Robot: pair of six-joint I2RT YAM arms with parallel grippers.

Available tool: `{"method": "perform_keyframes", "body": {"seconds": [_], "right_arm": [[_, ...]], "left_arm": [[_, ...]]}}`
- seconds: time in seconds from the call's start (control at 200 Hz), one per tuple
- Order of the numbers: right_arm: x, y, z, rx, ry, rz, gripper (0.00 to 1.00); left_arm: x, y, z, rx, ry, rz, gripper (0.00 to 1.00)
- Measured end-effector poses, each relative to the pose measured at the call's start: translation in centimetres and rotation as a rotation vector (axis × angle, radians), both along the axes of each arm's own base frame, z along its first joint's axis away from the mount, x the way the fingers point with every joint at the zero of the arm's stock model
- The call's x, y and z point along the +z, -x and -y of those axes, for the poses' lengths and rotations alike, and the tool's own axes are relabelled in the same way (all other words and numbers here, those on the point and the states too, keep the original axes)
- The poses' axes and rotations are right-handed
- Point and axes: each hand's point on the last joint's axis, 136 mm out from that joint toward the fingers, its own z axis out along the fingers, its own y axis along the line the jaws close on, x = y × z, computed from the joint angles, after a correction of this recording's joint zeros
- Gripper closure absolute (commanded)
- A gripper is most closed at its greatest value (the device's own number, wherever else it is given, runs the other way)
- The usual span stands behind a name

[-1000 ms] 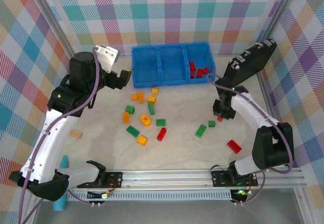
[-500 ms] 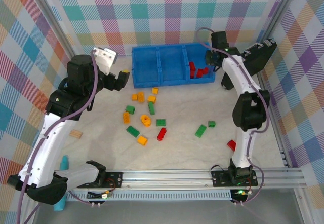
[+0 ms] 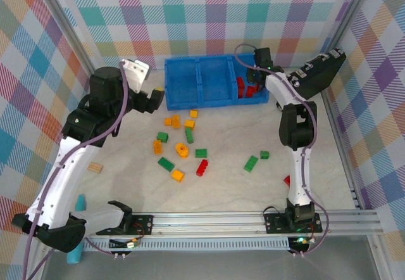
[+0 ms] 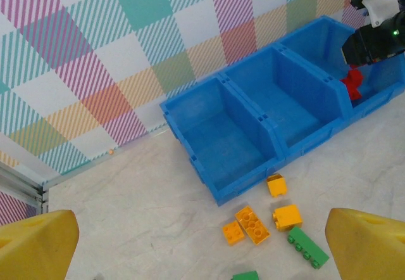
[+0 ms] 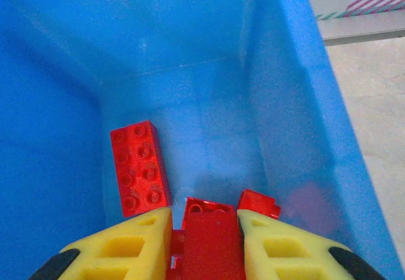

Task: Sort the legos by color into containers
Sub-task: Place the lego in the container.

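1. Clamping a red brick (image 5: 212,245) between the right fingers (image 5: 126,245), lengthwise from 6 to 12 o'clock in the wrist view.
2. Hanging over the blue tray's (image 3: 183,85) right compartment (image 5: 190,102), above a loose red brick (image 5: 139,169) lying studs-up, also pointing toward 12.
3. Holding the left fingers (image 4: 38,245) wide apart, just at 9 o'clock of the tray.

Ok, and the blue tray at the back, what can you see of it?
The blue tray is a low rectangular box, plastic by its look, split by two dividers into three equal oblong compartments. It sits flat on the table near the checked back wall. The left and middle compartments are empty; the right one holds red bricks. The right gripper hangs over that compartment, jaws shut on a red brick. Orange bricks lie just before its front wall.
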Motion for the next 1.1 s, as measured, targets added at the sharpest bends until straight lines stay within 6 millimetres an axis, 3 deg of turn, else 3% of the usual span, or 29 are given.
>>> {"method": "perform_keyframes", "body": {"seconds": [0.195, 0.415, 0.57, 0.715, 0.84, 0.935, 1.1], "right_arm": [[0.1, -0.4, -0.8, 0.022, -0.005, 0.018, 0.55], [0.6, -0.4, -1.7, 0.05, -0.007, 0.031, 0.54], [2.7, 2.4, -1.2, 0.063, 0.01, -0.001, 0.49], [8.1, 8.7, 0.6, 0.04, 0.018, -0.012, 0.37], [11.7, 17.2, 3.4, -0.056, -0.029, -0.018, 0.31], [10.7, 23.4, 5.1, -0.13, -0.069, -0.07, 0.27], [4.1, 33.8, 7.3, -0.286, -0.125, -0.283, 0.18]], "left_arm": [[-1.0, -1.1, 0.7, -0.009, -0.011, -0.037, 0.0], [-0.1, -1.0, 0.7, -0.012, -0.002, -0.025, 0.0], [-0.2, -0.9, 0.7, -0.015, -0.001, -0.031, 0.0], [-0.2, -0.9, 0.9, -0.02, 0.004, -0.032, 0.0], [-0.6, -0.9, 1.0, -0.026, 0.005, -0.038, 0.0], [-1.4, -0.7, 1.1, -0.036, 0.004, -0.053, 0.0], [-1.2, -0.3, 1.2, -0.05, 0.016, -0.041, 0.0]]}}
